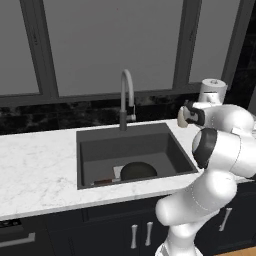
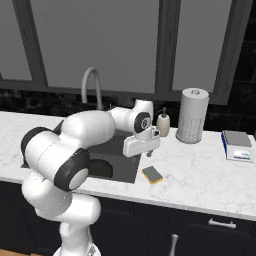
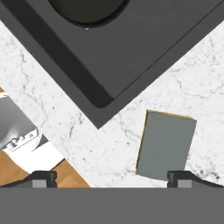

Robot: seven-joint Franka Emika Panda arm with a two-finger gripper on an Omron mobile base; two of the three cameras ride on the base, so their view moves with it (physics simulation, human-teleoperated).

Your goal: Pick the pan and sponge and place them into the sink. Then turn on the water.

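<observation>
The black pan [image 1: 137, 171] lies inside the dark grey sink [image 1: 100, 150], near its front wall, with its reddish handle pointing left. In the hand view the pan [image 3: 87, 11] is at the top edge, within the sink [image 3: 140, 57]. The sponge [image 2: 152, 174] lies flat on the marble counter just right of the sink's front right corner. From above, the sponge [image 3: 166, 144] shows its grey scouring side with a thin yellow edge. My gripper [image 2: 143, 150] hangs open a little above the counter, over the sink's right rim and behind the sponge. Nothing is between its fingertips [image 3: 43, 178]. No water runs from the faucet [image 1: 127, 97].
A soap bottle [image 2: 163, 122] and a paper towel roll [image 2: 192, 116] stand at the back of the counter, right of the sink. Further right lies a blue-and-white flat object [image 2: 237, 145]. Windows run behind the counter. My own arm crosses over the sink's right side.
</observation>
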